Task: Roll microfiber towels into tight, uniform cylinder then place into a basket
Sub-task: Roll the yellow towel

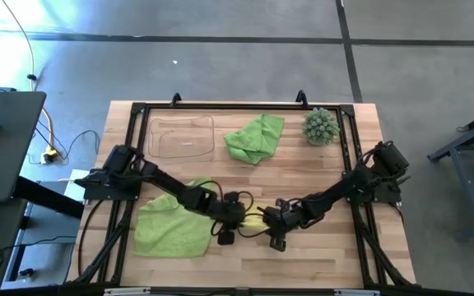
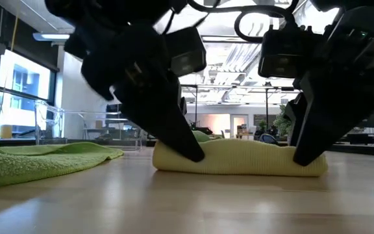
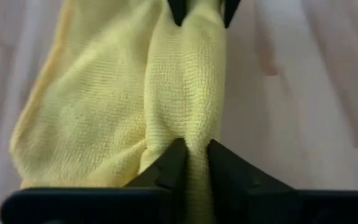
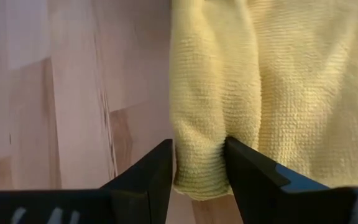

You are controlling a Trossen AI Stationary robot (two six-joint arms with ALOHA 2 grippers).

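Rolling is the step in hand: the yellow towel [image 2: 239, 158] lies as a low, half-formed roll near the front edge of the table [image 1: 336, 255], about midway between its side edges, and both grippers grip it. The left gripper [image 3: 191, 155] pinches one end, its fingers pressed close on a fold of the cloth; the right gripper [image 4: 197, 163] pinches the other end, its fingers held a little apart by the thicker roll between them. The roll looks loose and uneven, so the next move, as I judge it, calls for both ends to turn together with steady tension before any lift.

The basket [image 1: 183, 136] stands near the back left corner, well apart from the roll. One green towel [image 1: 171, 226] lies flat by the front left corner, touching the left arm's side of the work; another green towel [image 1: 255, 137] sits crumpled just beside the basket.
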